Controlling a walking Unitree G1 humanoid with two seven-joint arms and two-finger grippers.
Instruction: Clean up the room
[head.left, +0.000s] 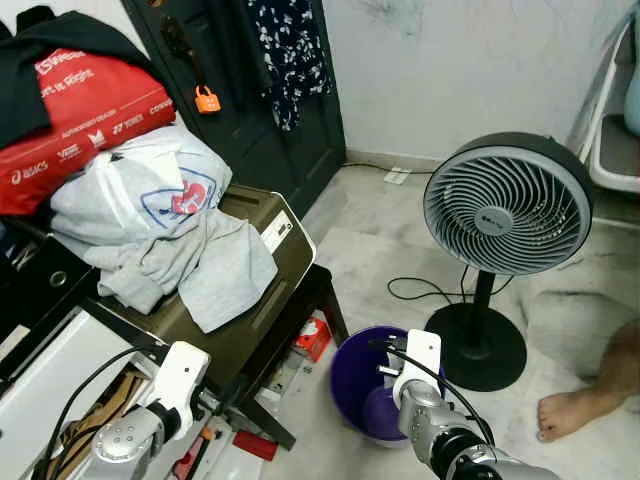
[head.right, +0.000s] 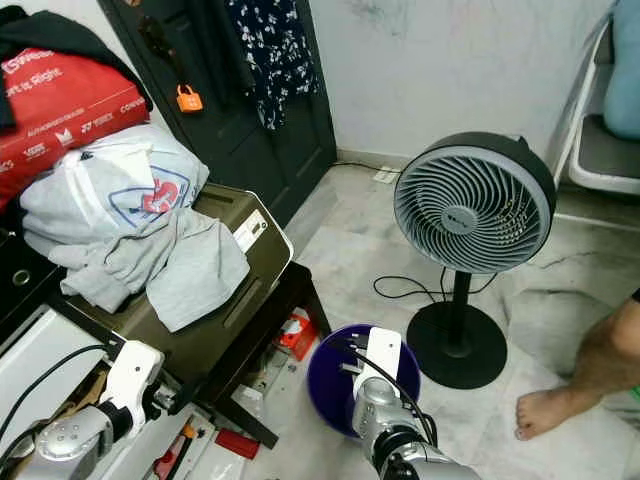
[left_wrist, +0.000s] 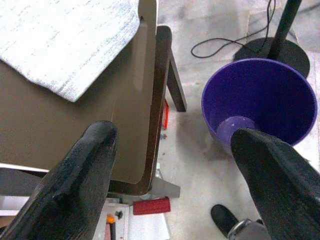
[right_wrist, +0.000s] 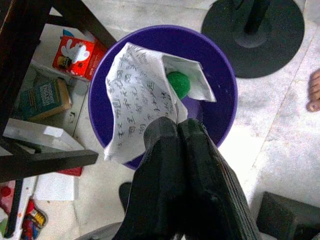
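A purple bucket (head.left: 352, 385) stands on the floor by the fan's base. In the right wrist view my right gripper (right_wrist: 177, 127) is shut on a crumpled sheet of printed paper (right_wrist: 137, 95) and holds it over the purple bucket (right_wrist: 220, 107). Something green (right_wrist: 179, 84) shows through a fold of the paper. The right arm (head.left: 430, 410) hangs above the bucket's near rim. My left gripper (left_wrist: 175, 145) is open and holds nothing; it hovers over the edge of the olive case (left_wrist: 45, 125) with the bucket (left_wrist: 260, 100) beyond it.
A standing fan (head.left: 507, 205) with a black cord (head.left: 420, 290) is beside the bucket. Grey clothes (head.left: 170, 235) lie on the olive case on a dark stool (head.left: 325, 290). Red boxes (right_wrist: 75, 55) and papers litter the floor below. A person's bare foot (head.left: 575, 410) is at right.
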